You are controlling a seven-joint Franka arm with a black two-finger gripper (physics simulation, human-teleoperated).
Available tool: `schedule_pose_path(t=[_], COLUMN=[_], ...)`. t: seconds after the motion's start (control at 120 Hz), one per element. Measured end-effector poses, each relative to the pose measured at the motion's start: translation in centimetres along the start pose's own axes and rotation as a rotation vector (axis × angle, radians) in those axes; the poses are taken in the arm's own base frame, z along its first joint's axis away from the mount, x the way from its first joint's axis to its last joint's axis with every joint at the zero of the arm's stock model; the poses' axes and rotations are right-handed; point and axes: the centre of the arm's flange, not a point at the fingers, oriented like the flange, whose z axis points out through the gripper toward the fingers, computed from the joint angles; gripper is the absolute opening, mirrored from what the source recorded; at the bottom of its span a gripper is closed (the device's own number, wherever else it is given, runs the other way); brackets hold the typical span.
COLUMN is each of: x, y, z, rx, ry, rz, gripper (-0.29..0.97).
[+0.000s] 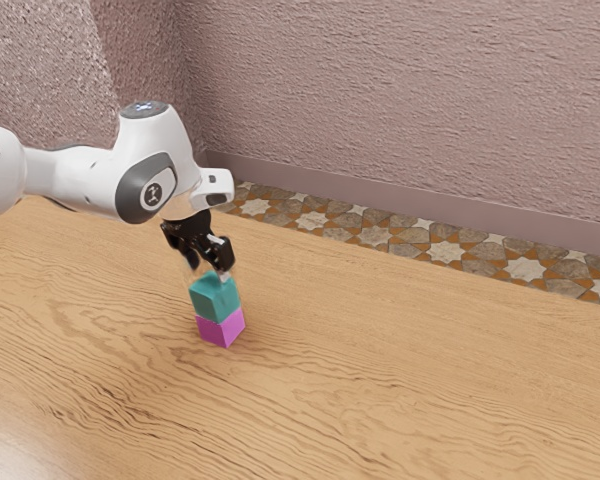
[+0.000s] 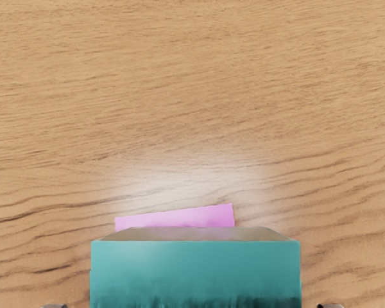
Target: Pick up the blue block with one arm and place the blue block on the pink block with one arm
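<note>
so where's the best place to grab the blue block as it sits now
Take the blue block by two opposite side faces, upper half, coming straight down. It sits level on the pink block with flat sides free; a lower grip would likely catch the pink one. The gripper hangs open just above it.

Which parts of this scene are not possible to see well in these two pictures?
- Pink block: in the wrist view the blue block lies over it and covers all but a thin strip.
- Blue block: the wrist view's lower edge cuts off its near part.
- Arm: the exterior view's left edge cuts off its base.
- Far faces of both blocks: in the exterior view they are turned away from the camera.
</note>
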Motion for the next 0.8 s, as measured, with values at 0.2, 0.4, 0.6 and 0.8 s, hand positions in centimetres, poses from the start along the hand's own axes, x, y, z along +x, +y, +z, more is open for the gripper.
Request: schedule_pose_path(t=[0.2,0.4,0.6,0.8], x=[0.2,1.6,1.7,2.9], y=[0.6,1.1,0.9,1.2], z=[-2.2,-6.2,-7.4,-10.2], rx=[-0.004,-0.024,-0.035,-0.036], ry=[0.025,0.030,-0.002,-0.021], rz=[0.016,0.019,0.016,0.034], gripper=[0.62,0.66,0.67,0.68])
